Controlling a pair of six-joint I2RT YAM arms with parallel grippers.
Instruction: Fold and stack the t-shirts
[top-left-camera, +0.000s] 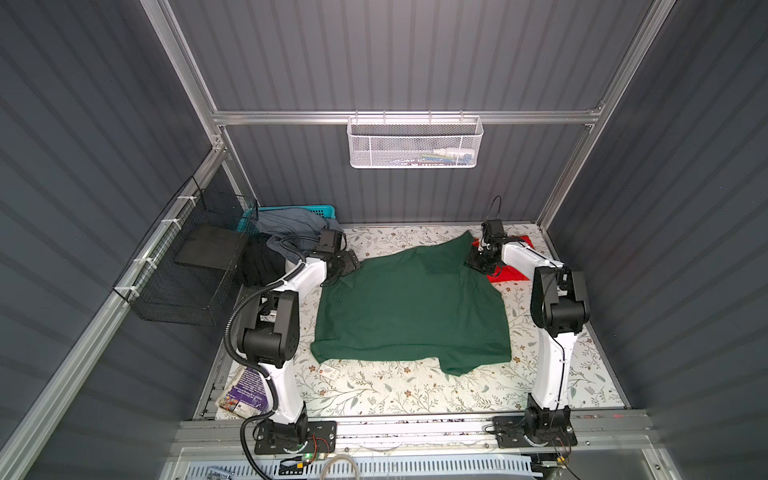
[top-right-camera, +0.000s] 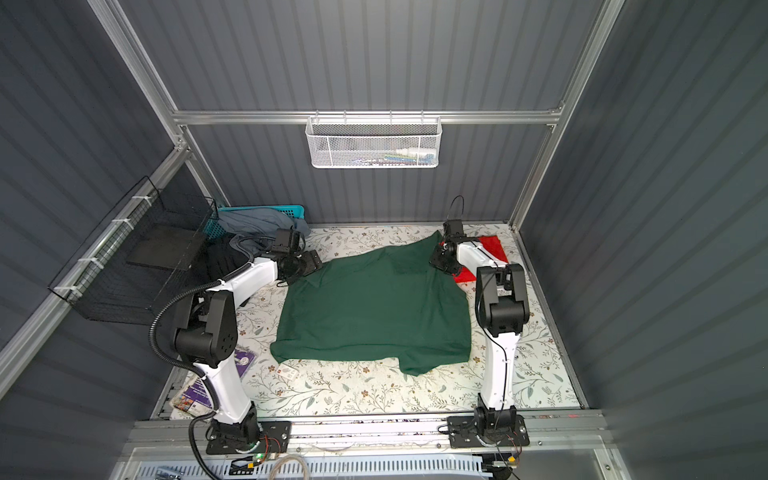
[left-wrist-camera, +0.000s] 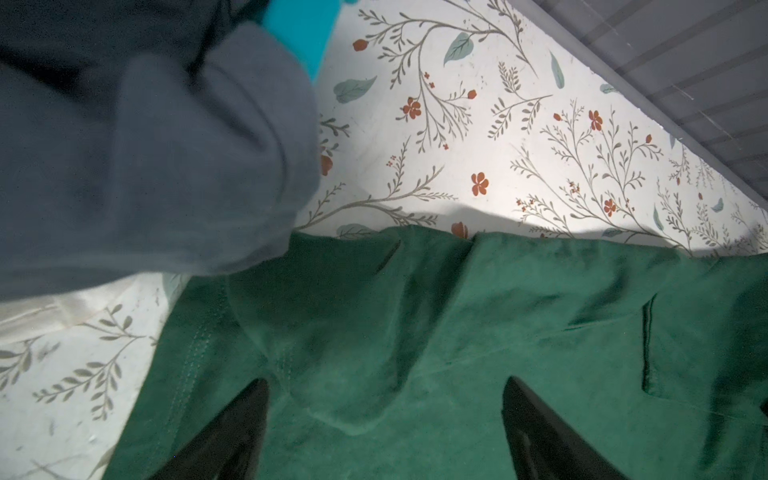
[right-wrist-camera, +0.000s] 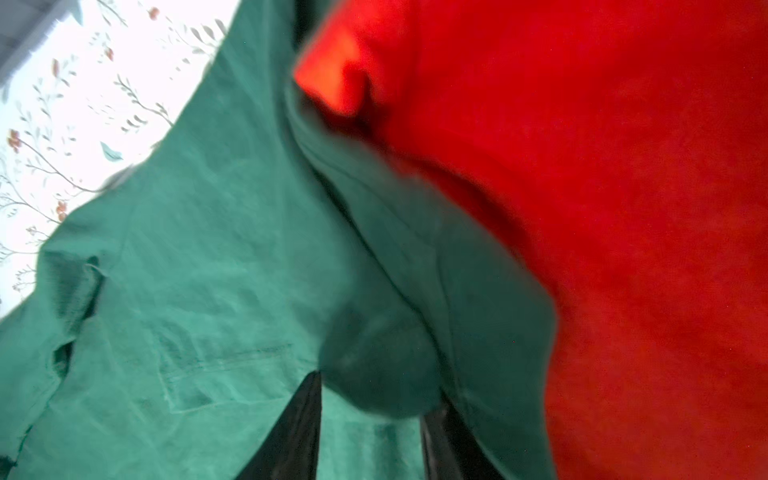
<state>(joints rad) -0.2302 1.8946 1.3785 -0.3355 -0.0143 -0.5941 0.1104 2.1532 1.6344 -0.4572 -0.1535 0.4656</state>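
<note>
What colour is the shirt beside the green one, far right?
Bright red. That red shirt shows best in the right wrist view, against the green shirt.

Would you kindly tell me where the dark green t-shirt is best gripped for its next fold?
Probably its two far corners, pinched from above: the dark green t-shirt lies spread flat, and there the cloth rumples into folds a jaw can catch. The left gripper hangs open over one; the right gripper is closing on the other.
</note>
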